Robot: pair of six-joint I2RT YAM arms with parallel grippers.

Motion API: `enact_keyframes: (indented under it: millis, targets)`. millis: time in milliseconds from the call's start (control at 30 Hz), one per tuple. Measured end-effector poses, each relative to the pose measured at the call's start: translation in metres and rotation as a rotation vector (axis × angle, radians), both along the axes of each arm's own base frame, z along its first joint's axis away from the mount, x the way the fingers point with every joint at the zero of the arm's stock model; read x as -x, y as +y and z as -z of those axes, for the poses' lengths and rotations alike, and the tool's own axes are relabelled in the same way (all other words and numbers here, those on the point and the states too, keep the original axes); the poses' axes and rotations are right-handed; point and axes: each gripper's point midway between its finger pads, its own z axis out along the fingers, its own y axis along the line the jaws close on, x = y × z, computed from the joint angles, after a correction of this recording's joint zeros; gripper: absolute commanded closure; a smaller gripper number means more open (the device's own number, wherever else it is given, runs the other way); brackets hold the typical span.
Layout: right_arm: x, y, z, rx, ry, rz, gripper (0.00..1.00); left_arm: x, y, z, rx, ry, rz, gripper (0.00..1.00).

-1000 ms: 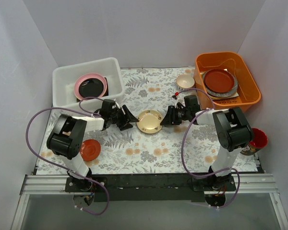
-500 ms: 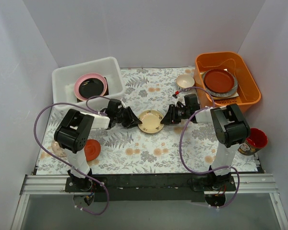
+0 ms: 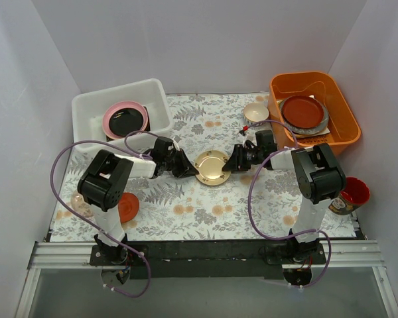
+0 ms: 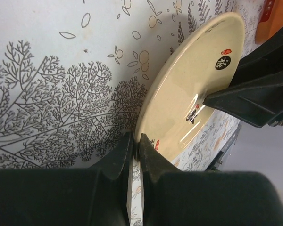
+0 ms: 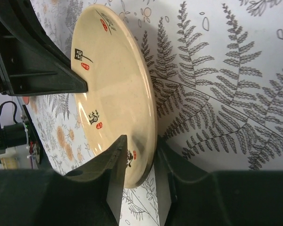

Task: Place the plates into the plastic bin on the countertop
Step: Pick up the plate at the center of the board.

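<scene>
Top external: both arms meet at the one plate, yes?

— Yes. The cream plate [image 3: 211, 167] is in the middle of the table [image 3: 205, 126], between the two arms and well apart from the plastic bin [image 3: 89, 118] in the far left corner. A pink plate [image 3: 109, 123] with a black dish [image 3: 127, 121] on it lies in the bin.

— And the grips?

— In the right wrist view the right pincer [image 5: 140, 141] straddles the rim, one finger on the plate's face and one behind it, the jaws still partly open. In the left wrist view the left pincer [image 4: 135, 139] has its jaws shut almost together, tips at the opposite rim. Whether they nip the rim or have closed just beside it, I cannot tell.

— So what could go wrong?

— If the left side has only a sliver of rim, or none, the glazed plate could slide out on the lift and drop onto the table. If both do hold and the arms pull unevenly, the plate could twist out of the weaker grip.

— And on the way over?

— Carried low, its edge could strike the bin's near wall. Let go from high up, it would land hard on the dishes inside. The red-orange saucer [image 3: 126, 207] also lies just beside the left arm, so a wide swing might sweep it.
</scene>
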Motion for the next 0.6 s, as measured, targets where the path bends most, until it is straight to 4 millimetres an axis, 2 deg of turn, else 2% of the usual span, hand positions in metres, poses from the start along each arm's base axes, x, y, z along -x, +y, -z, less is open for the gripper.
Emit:
enact_keyframes:
  millis: [133, 167, 200, 267, 600]
  targets:
    - [0.003, 0.003, -0.006, -0.010, -0.005, -0.014, 0.52, 0.000, 0.002, -0.007, -0.033, -0.018, 0.004, 1.00]
    - [0.003, 0.003, -0.009, -0.013, -0.010, -0.016, 0.48, 0.000, 0.002, -0.010, -0.040, -0.023, 0.005, 1.00]
    - [0.003, 0.004, -0.013, -0.018, -0.018, -0.017, 0.39, -0.001, 0.003, -0.014, -0.046, -0.032, 0.005, 1.00]
    - [0.003, 0.006, -0.023, -0.032, -0.030, -0.017, 0.35, -0.004, 0.003, -0.022, -0.049, -0.050, 0.008, 1.00]
    - [0.003, 0.011, -0.068, -0.095, -0.106, -0.027, 0.25, -0.004, 0.004, -0.069, -0.056, -0.124, 0.033, 1.00]
